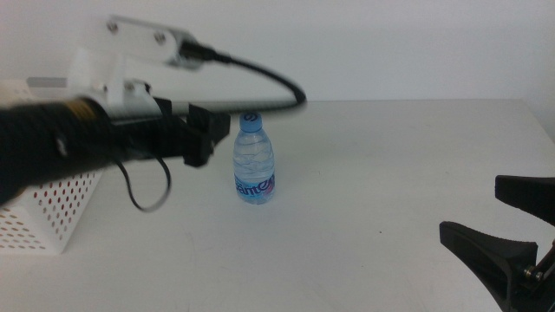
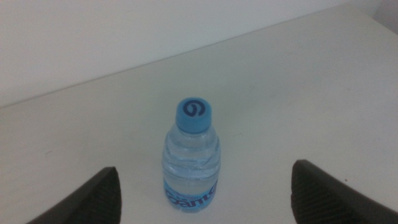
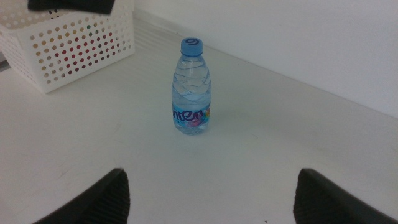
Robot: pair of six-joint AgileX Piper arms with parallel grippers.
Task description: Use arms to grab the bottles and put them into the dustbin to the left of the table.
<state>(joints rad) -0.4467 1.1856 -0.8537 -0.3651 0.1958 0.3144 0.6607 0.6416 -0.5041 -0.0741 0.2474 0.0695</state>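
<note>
Left gripper (image 1: 206,132) hangs wide open just beside the upright water bottle (image 1: 254,161) mid-table (right gripper (image 1: 512,227) idles open), so a sloppy approach could tip it over.

**A:** where are the arms at right now?

**B:** left arm (image 1: 52,143) reaches in from the left side, stretched out roughly level, white housing on top with a thick black cable looping off it. Its left pincer (image 1: 211,132) has both dark jaws spread wide.

**A:** and the other one?

**B:** right pincer (image 1: 507,221) sits low in the bottom right corner, jaws wide apart too, pointing left.
</note>
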